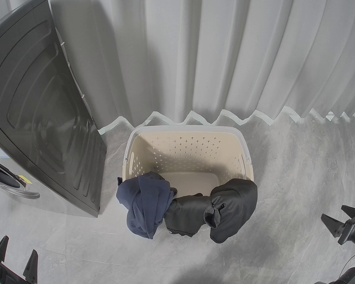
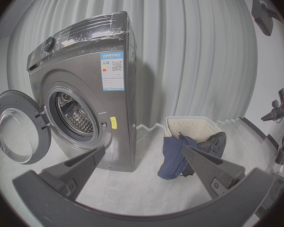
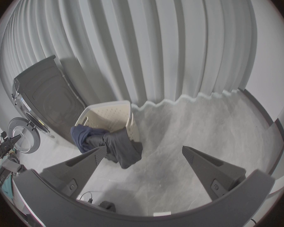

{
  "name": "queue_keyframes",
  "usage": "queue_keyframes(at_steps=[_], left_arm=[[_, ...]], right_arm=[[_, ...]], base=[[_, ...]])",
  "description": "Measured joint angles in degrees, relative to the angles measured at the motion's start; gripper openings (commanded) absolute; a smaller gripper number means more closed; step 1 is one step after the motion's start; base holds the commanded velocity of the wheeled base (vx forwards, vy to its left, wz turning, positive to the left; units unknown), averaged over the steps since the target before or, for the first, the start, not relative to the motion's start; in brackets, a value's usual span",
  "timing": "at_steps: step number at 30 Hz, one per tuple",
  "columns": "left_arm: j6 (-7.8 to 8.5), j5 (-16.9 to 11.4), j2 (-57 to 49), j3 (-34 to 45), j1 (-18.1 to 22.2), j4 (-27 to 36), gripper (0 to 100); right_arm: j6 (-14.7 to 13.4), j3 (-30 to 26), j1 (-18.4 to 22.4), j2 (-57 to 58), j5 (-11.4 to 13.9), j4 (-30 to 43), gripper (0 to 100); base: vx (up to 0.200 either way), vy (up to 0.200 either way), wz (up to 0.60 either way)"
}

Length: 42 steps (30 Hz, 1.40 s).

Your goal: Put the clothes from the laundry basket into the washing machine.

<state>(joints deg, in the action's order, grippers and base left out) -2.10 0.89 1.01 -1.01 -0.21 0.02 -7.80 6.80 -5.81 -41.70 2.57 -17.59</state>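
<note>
grey washer door open, two garments over the basket rim

white curtain (image 1: 225,48) hangs in folds across the whole back of my head view, its hem meeting the pale marbled floor (image 1: 296,170). the grey washer (image 2: 85,89) stands at my left against that curtain. its round door (image 2: 19,126) is swung wide open to the side, and from the left wrist i can see the metal drum (image 2: 74,117) through the opening.

the cream basket (image 1: 185,130) sits on the floor straight ahead, its back against the curtain hem, just beside the washer's flank but apart from it. its pale bottom shows at the back. the clothes are both draped over the near rim and hang down the outside wall. the black garment (image 1: 225,210) covers the rim's right half. the navy garment (image 1: 146,206) covers the left corner. the two touch where they meet in the middle.

my left gripper (image 1: 19,245) is low at the left, well short of the basket, jaws spread with nothing between them. my right gripper (image 1: 333,213) is off to the right, level with the basket's near side and well apart from it, jaws likewise spread and holding nothing.
</note>
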Motion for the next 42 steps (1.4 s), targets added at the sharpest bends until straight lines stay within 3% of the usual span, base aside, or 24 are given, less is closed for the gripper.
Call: queue_keyframes(at_steps=[8,17,26,31,42], left_arm=[[0.00,0.0,0.0,0.0,0.0,0.0,100],[0.00,0.0,0.0,0.0,0.0,0.0,100],[-0.01,0.0,0.0,0.0,0.0,0.0,100],[0.00,0.1,0.0,0.0,0.0,0.0,100],[0.10,0.1,0.0,0.0,0.0,0.0,100]], right_arm=[[-4.4,-0.4,-7.4,-21.0,-2.0,-14.8,100],[-8.7,0.0,-17.3,-39.1,-7.0,-28.6,100],[-10.3,2.9,-21.7,-47.9,-8.3,-30.1,100],[-11.9,6.0,-23.2,-51.4,-8.3,-30.1,100],[-11.9,11.8,-24.4,-57.3,-8.4,-30.0,100]], base=[[0.000,0.000,0.00],[0.000,0.000,0.00],[0.000,0.000,0.00],[-0.200,0.000,0.00],[-0.018,0.000,0.00]])
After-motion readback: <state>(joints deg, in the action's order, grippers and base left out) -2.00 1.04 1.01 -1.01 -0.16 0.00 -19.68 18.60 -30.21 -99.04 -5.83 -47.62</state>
